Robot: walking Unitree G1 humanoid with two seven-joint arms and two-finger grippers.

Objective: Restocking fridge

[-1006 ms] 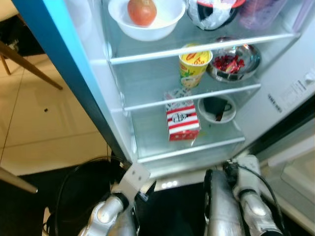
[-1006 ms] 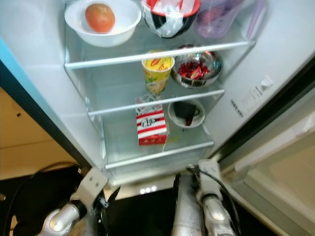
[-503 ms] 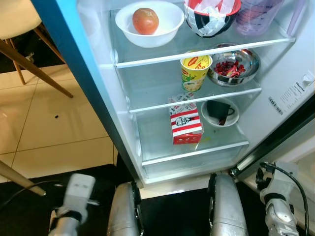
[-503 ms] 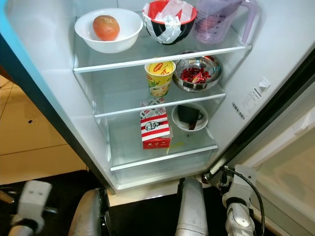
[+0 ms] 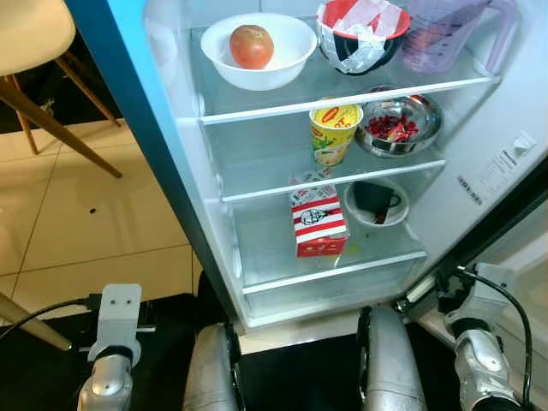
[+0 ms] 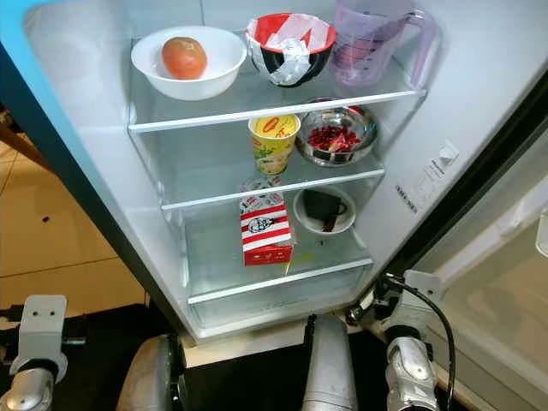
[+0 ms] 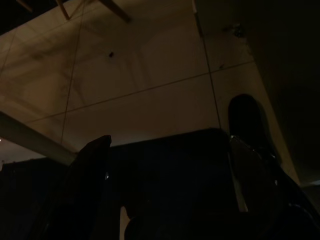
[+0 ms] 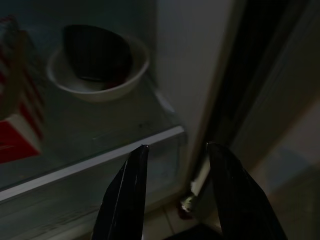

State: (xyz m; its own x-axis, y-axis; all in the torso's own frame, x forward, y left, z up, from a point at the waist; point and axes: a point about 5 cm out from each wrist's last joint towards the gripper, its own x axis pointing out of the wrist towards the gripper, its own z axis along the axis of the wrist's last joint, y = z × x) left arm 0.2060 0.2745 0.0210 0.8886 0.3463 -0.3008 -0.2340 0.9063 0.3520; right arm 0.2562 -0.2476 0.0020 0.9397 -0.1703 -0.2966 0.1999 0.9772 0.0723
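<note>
White fridge open; three glass shelves stocked.

The open fridge holds a white bowl with a tomato on its top shelf.

White bowl holds a red-orange fruit. Red-and-black bowl. Purple-tinted jug. Yellow cup. Red-and-white striped carton. Beige floor tiles.
</note>
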